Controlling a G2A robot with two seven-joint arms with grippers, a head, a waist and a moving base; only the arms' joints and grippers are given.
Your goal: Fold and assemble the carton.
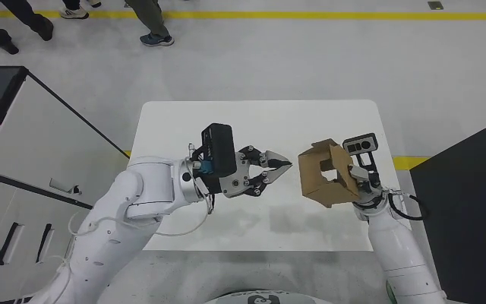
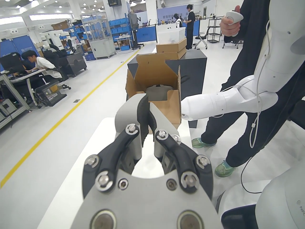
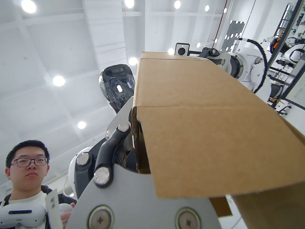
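A large robotics lab or factory hall. Beyond the left pincer (image 2: 146, 106) are a yellow floor line (image 2: 71, 113), shelves of blue bins (image 2: 118, 24), a glass cabinet (image 2: 97, 32), a desk (image 2: 16, 78) and another robot (image 2: 50, 37). Above the right one, round lights (image 3: 28, 6) dot a high ceiling.

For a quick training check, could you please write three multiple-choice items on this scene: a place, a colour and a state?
1. Where is the carton? A on the floor; B in the right gripper; C between the left fingers.
2. Its colour? A white; B blue; C brown.
3. The left fingers are? A shut, empty; B wide open; C clamped on the carton.
1 B, it clamps a carton wall above the table; 2 C, plain brown cardboard; 3 A, tips meet short of the carton.
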